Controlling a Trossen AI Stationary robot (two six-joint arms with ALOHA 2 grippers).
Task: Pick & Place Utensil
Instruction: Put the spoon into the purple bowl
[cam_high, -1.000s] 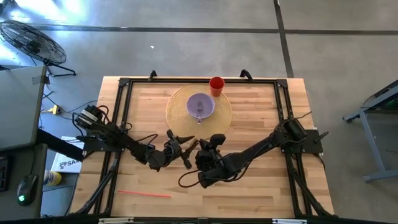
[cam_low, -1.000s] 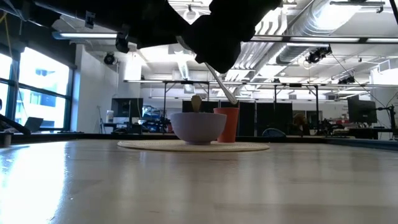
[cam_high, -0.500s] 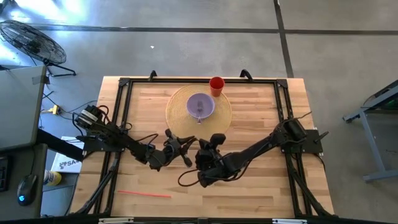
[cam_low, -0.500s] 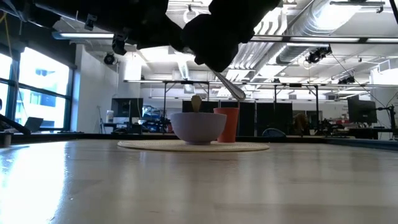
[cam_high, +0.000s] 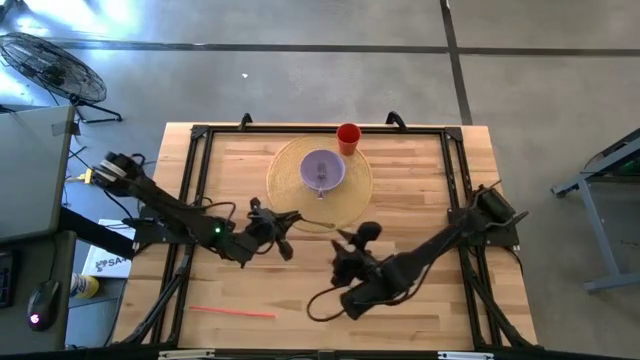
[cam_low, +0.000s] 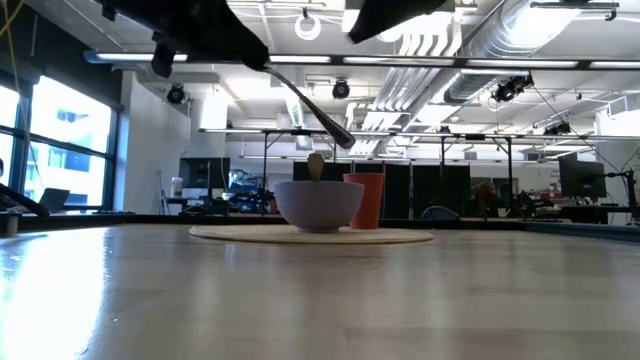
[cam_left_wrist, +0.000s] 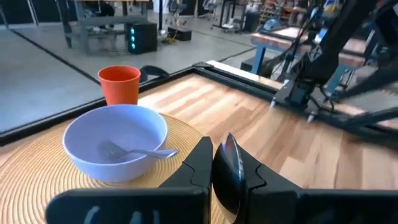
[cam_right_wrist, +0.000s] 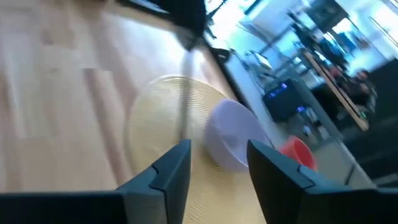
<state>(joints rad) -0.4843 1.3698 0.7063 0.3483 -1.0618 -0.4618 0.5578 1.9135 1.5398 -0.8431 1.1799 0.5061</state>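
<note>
the left claw (cam_high: 272, 226) is clamped on a metal spoon (cam_left_wrist: 227, 167), holding it by the handle so the bowl end sticks out ahead of the fingers; in the low view the spoon (cam_low: 312, 106) hangs tilted in the air, well clear of the tabletop (cam_high: 420, 200). that hold probably suits tipping the spoon bowl-first into a container. ahead of the left claw, on a round woven placemat (cam_high: 358, 190), stands a pale purple bowl (cam_high: 322, 169) with a fork (cam_left_wrist: 134, 151) already lying inside, and just beyond the bowl, touching the mat's edge, is a red cup (cam_high: 348, 137). the spoon looks slim, shiny and silvery, with a smooth oval bowl; its handle is hidden inside the fingers

the right claw (cam_high: 354, 240) hovers beside the left claw, on the near side of the mat, with its fingers spread apart and nothing between them; it seems to be out of the way, leaving the carry to the left arm. behind the left claw, near the front edge of the tabletop, lies a thin red stick (cam_high: 232, 312), too small to identify
</note>
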